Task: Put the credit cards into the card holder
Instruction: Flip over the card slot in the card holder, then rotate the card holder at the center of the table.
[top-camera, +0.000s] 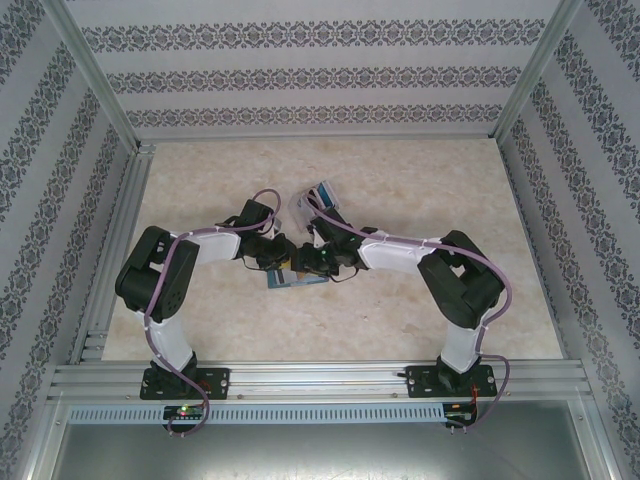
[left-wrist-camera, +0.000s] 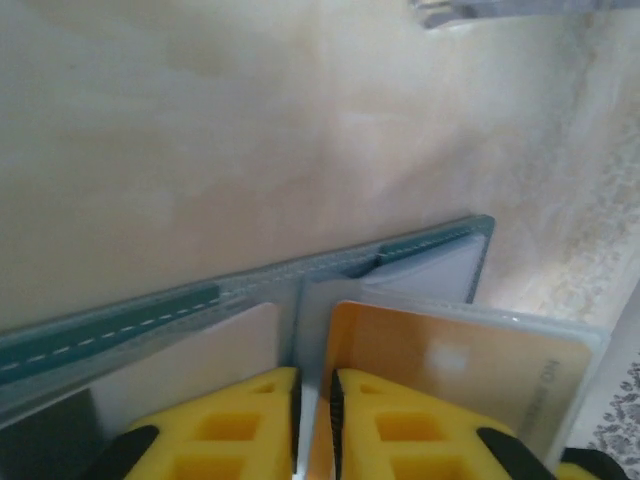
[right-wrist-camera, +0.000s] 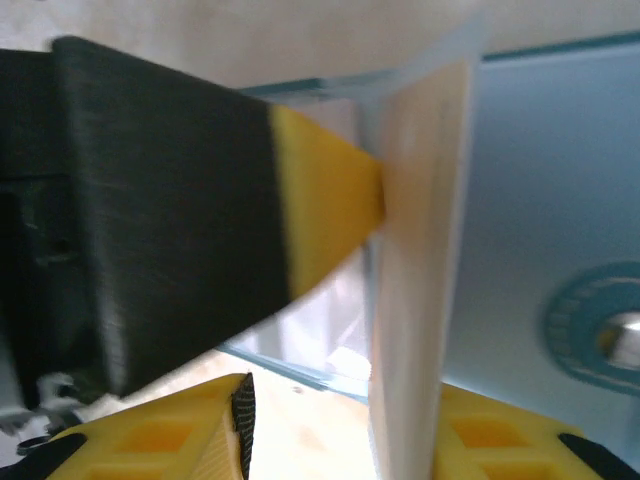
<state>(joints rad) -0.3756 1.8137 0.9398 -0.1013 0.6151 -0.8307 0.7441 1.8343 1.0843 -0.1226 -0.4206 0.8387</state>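
**Ana:** Which step is going on here?

**Ben:** The inserting step, it is seeming. The teal soft folding card holder (left-wrist-camera: 150, 320) is lying open on the pale marbled bench (left-wrist-camera: 200, 120), between the two arms. A tan rectangular plastic credit card (left-wrist-camera: 470, 365) is lying at one of its clear inner pockets. How deep the card is sitting in, it is hard to tell.

**Ana:** What is the left pincer doing?

**Ben:** The left pincer (left-wrist-camera: 315, 390) is standing right at the near end of that card. Its yellow fingers are almost together, with only a thin slit between them. Whether it is pinching the card's edge, one cannot tell.

**Ana:** And the right pincer?

**Ben:** The right pincer (right-wrist-camera: 345, 405) is standing with its jaws apart around a pale inner leaf (right-wrist-camera: 420, 300) of the holder. The leaf is leaning close to one finger, and bare bench is showing on its other side. So it is not looking clamped; probably it is propping the pocket open.

**Ana:** What is the next move asking for?

**Ben:** Probably pushing the card flat along the pocket until it is sitting fully in. The other arm should be steadying the holder, because the soft holder may slide or fold.
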